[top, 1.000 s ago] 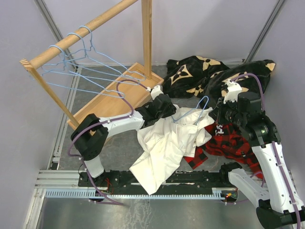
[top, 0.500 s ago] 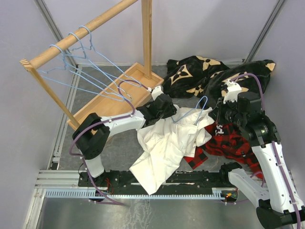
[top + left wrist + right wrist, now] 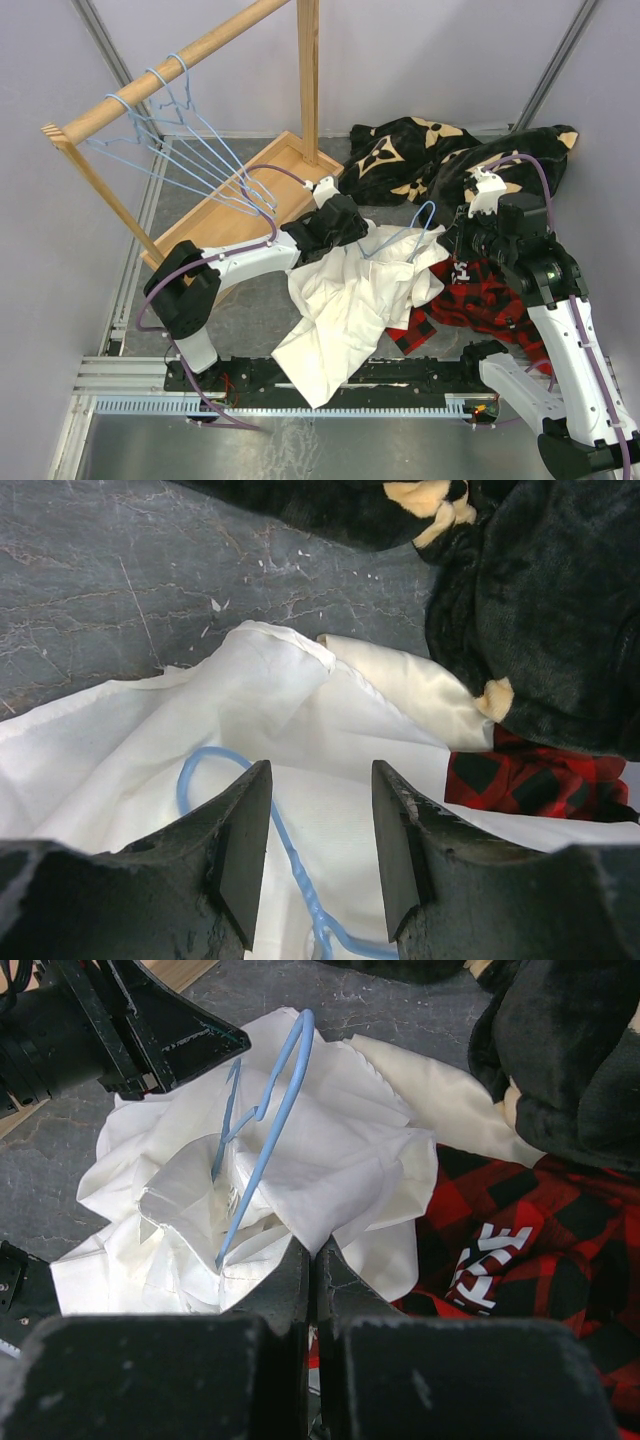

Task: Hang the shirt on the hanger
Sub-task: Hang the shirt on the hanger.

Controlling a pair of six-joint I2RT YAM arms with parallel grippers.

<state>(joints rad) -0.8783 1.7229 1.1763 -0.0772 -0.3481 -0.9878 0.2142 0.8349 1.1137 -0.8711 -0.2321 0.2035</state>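
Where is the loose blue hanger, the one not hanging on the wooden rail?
Seen from above, the hanger rests on the crumpled white shirt in the middle of the table, its hook by the left gripper.

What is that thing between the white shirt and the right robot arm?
A red-and-black checked cloth lies between the shirt and the right arm. The top view shows it best.

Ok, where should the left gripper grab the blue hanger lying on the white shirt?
Probably the twisted neck of the hanger, just below its hook, coming down from above: it lies on the shirt between the fingers of the open left gripper.
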